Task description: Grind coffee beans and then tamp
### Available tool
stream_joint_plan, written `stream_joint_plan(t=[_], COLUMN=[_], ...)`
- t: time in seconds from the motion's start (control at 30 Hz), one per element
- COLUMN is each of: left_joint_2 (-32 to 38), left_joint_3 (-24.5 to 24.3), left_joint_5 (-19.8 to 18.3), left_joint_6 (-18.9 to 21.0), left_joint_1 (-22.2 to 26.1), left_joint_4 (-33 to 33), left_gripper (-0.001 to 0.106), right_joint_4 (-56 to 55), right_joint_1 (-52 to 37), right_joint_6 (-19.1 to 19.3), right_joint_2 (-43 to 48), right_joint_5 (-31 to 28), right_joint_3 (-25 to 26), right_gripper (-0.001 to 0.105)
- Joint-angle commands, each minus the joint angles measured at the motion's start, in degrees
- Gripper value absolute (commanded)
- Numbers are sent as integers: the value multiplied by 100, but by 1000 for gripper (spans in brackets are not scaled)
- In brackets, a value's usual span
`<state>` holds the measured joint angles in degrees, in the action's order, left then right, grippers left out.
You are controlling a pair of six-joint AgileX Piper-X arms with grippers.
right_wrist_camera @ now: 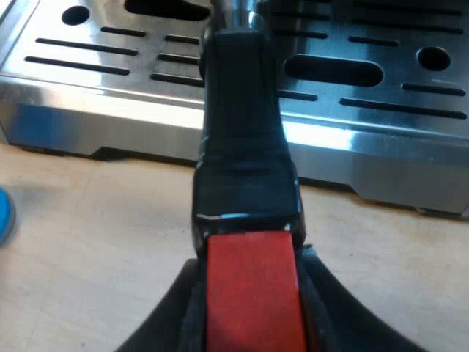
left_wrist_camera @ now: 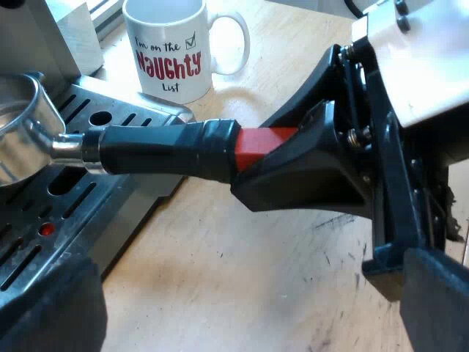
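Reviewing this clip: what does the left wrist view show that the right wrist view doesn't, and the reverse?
Left wrist view's own: a white mug on the table by the drip tray, and the holder's metal basket over that tray. Right wrist view's own: a blue object on the table near the tray's front, too cut off to identify. Shared: the right pincer shut on the red end of the holder's dark handle, the drip tray and the table.

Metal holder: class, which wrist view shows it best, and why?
The left wrist view: the metal holder shows side-on, from metal basket to the red end clamped in the right gripper. In the right wrist view, its dark handle and red end show end-on.
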<state>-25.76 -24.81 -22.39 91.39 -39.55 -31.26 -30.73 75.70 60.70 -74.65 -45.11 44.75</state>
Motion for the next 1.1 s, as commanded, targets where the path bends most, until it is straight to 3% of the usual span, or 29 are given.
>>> stream_joint_plan(t=[0.03, 0.23, 0.4, 0.57, 1.1], left_joint_2=[-6, -6, -6, 88, 1601], left_joint_3=[-9, -78, -299, -442, -518], left_joint_5=[-53, -53, -33, -33, -33], left_joint_6=[1, 1, 1, 1, 320], left_joint_1=[-26, -26, -26, -26, -26], left_joint_4=[75, -65, -469, -621, -1273], left_gripper=[83, 83, 83, 83, 83], right_joint_4=[90, 13, -330, -532, -374], right_joint_1=[0, 253, 468, 647, 1331], right_joint_6=[-54, -65, -360, -400, -527], right_joint_2=[81, 156, 298, 505, 1347], right_joint_5=[-278, -429, -631, -671, -789], right_joint_3=[72, 72, 72, 72, -630], right_gripper=[0, 0, 0, 0, 0])
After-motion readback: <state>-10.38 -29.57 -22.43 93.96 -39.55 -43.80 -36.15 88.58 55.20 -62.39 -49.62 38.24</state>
